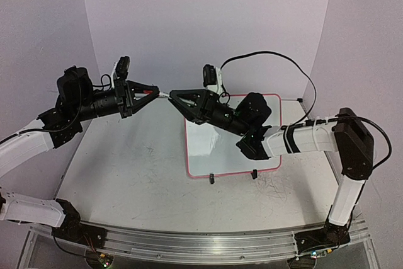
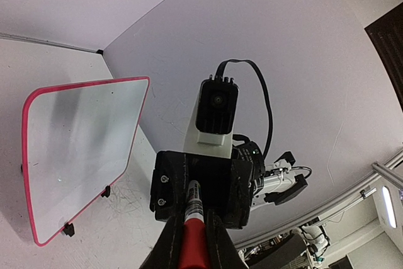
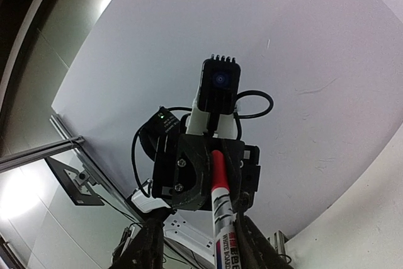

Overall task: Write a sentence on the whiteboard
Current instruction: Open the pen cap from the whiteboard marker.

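Two claws nose to nose: left gripper (image 1: 153, 92) clamped on the red end of the marker (image 3: 220, 212), right gripper (image 1: 176, 96) closing on its white barrel. They meet in the air just off the whiteboard's (image 1: 211, 155) far left corner. Looks like an uncapping to me. Best play: pull straight apart along the marker's own line, no twisting, both grips firm. The whiteboard shows blank, no sentence on it yet.
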You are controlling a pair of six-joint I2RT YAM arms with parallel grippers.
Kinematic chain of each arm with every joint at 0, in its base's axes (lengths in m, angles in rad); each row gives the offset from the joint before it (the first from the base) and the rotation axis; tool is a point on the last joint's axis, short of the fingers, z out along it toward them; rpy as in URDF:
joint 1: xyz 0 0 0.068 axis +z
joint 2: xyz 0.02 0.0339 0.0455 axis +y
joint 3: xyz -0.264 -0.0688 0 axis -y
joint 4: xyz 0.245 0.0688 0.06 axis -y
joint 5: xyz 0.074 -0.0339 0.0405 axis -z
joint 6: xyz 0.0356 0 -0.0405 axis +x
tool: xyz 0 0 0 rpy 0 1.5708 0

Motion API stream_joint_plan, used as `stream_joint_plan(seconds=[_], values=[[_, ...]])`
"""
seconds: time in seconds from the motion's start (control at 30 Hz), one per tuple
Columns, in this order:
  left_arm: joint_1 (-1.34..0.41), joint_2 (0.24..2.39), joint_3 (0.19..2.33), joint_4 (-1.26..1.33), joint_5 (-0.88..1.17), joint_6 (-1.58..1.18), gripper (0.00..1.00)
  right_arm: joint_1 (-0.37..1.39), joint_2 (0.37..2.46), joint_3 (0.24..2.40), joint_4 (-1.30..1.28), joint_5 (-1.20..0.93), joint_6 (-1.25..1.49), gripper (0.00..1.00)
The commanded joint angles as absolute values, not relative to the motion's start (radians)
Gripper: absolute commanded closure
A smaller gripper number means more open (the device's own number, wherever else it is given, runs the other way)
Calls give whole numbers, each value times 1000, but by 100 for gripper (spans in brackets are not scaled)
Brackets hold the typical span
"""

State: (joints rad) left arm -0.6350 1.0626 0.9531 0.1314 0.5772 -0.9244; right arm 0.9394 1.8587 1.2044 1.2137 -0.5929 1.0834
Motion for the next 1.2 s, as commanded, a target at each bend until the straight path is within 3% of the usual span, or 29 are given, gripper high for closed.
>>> stream_joint_plan(seconds=[0.0, 0.23, 0.6, 0.8, 1.17], values=[[-638, 1056, 948, 160, 602, -939, 100, 946, 1876, 1256, 1276, -620, 1087, 66], [-638, 1053, 947, 160, 605, -941, 100, 948, 1891, 1273, 1292, -629, 1098, 83], [-638, 1058, 944, 160, 615, -943, 100, 948, 1900, 1288, 1293, -635, 1091, 78], [-638, 1059, 945, 160, 614, -942, 100, 948, 1896, 1283, 1292, -624, 1087, 100], [-637, 972, 907, 160, 483, -925, 100, 946, 1804, 1134, 1302, -571, 1048, 100]])
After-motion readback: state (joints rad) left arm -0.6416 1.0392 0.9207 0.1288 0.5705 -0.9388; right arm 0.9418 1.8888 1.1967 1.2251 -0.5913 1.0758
